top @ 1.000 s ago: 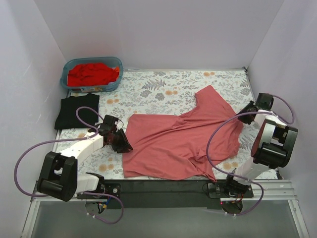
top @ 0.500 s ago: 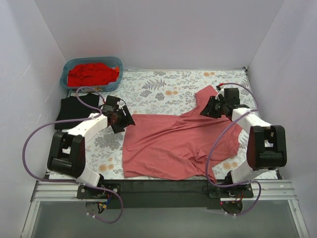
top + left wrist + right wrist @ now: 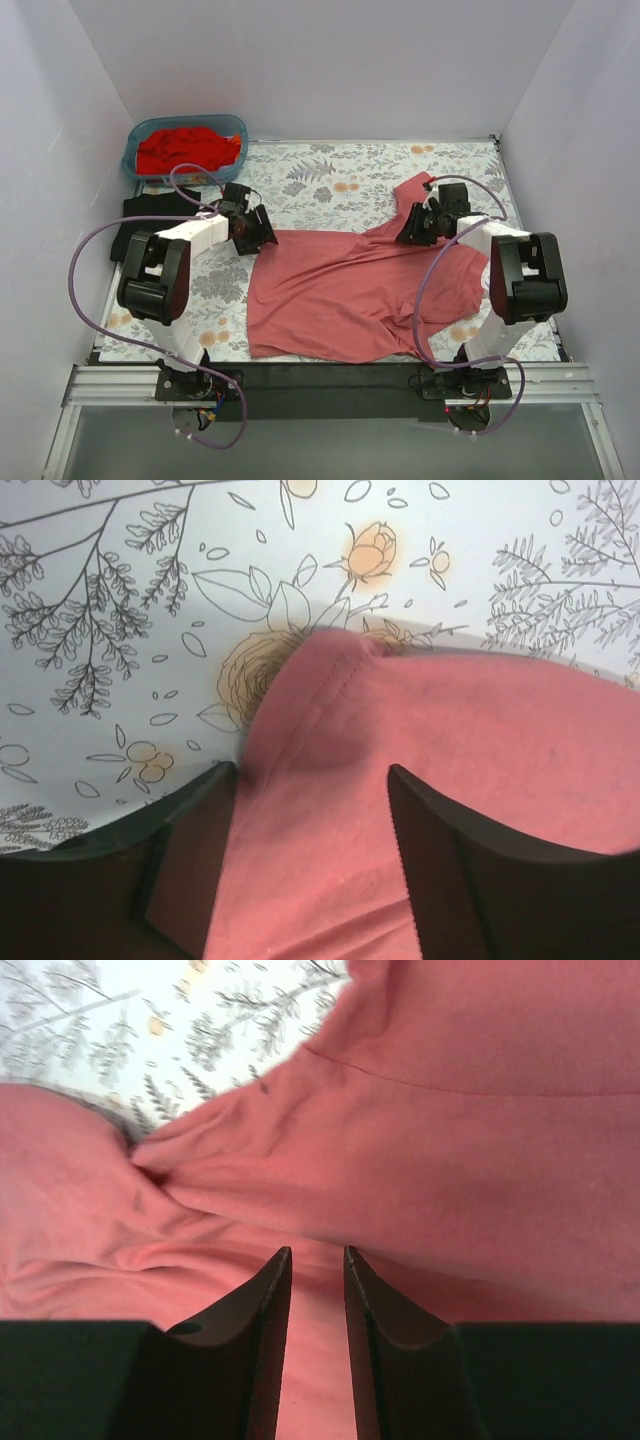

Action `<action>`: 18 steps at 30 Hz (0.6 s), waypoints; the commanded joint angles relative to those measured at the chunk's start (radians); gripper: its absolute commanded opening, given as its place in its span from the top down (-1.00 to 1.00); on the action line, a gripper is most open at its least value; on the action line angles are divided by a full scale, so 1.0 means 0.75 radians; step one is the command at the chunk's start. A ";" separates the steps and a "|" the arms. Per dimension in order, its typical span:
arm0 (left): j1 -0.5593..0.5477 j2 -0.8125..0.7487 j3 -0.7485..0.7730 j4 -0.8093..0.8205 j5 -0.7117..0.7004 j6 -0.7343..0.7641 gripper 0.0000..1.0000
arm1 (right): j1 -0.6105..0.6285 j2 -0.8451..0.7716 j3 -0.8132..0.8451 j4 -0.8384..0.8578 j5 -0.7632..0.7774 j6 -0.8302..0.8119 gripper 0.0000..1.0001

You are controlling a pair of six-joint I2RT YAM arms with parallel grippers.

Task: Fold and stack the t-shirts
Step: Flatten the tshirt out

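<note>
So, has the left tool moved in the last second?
Yes. The left tool moved closer to the blue basket at the back, and it now sits open at the far left corner of the pink t-shirt.

A spread shirt [image 3: 350,290] lies on the counter [image 3: 330,175], covering its middle and near part, with one sleeve reaching toward the far right. In the far left corner sits a tub [image 3: 130,165] with a heap of shirts [image 3: 185,148] in it. Just in front of the tub lies a folded shirt [image 3: 132,215]. The left arm [image 3: 198,232] passes above the folded shirt, its jaws set apart over the spread shirt's far left corner. The right arm [image 3: 480,233] reaches in from the right, its jaws over the cloth beside that sleeve.
</note>
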 commanded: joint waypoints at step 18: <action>0.100 0.781 1.020 -0.187 -0.150 0.011 0.98 | -0.045 0.815 1.001 -0.009 0.086 -0.051 0.25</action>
